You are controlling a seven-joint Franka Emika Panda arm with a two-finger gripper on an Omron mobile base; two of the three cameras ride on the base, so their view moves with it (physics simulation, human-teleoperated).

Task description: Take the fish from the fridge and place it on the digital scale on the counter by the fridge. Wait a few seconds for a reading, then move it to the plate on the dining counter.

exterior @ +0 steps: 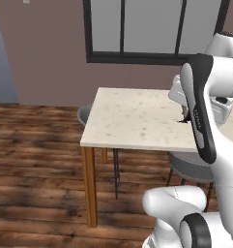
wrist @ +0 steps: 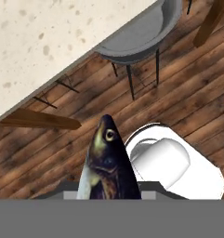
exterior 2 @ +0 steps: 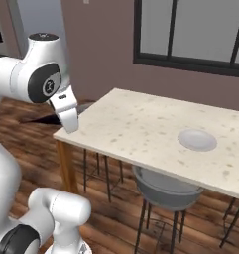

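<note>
The fish (wrist: 108,162), dark with a pale belly and a yellowish patch on the head and one eye showing, sticks up between the fingers of my gripper (wrist: 108,191), which is shut on it. In the hand view it hangs over the wooden floor, just off the edge of the dining counter (wrist: 48,42). From the right base view, the hand (exterior 2: 66,113) is beside the near left corner of the dining counter (exterior 2: 141,129), with the fish's dark end (exterior 2: 41,119) pointing left. The whitish plate (exterior 2: 197,140) lies on the counter's right part, well away from the hand. The fridge and digital scale are out of view.
A grey round stool (exterior 2: 165,188) is tucked under the counter's near side, also visible as the stool (wrist: 136,32). Another stool (exterior: 84,114) stands at the far left side. Wooden legs (exterior: 90,186) hold the top. A wall with a dark-framed window (exterior: 152,29) lies behind.
</note>
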